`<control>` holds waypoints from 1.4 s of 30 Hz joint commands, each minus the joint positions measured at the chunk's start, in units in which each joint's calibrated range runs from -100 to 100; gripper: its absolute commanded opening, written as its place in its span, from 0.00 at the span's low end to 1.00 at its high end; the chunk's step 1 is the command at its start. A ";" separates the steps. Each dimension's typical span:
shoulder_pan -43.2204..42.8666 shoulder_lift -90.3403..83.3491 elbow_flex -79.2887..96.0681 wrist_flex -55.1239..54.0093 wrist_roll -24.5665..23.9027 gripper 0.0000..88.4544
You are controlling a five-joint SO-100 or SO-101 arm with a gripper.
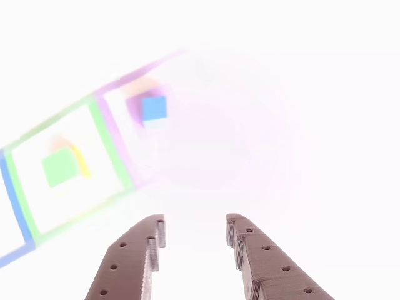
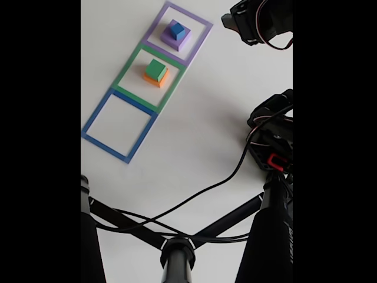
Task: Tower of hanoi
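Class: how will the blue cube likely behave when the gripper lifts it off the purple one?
The blue cube looks rigid with flat faces, so it should neither roll nor flex. It seems small and matte, so probably light and not slippery. Sitting on the purple cube, a clumsy nudge might slide it off.

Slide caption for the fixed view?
Blue cube stacked on purple cube, green cube on orange cube; blue square outline empty.

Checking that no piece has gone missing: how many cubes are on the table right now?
4, in two stacks in the fixed view: the blue cube sits on the purple cube inside the purple outline; the green cube sits on the orange cube inside the green outline.
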 commanded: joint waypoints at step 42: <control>-3.52 34.73 63.18 -122.15 0.00 0.31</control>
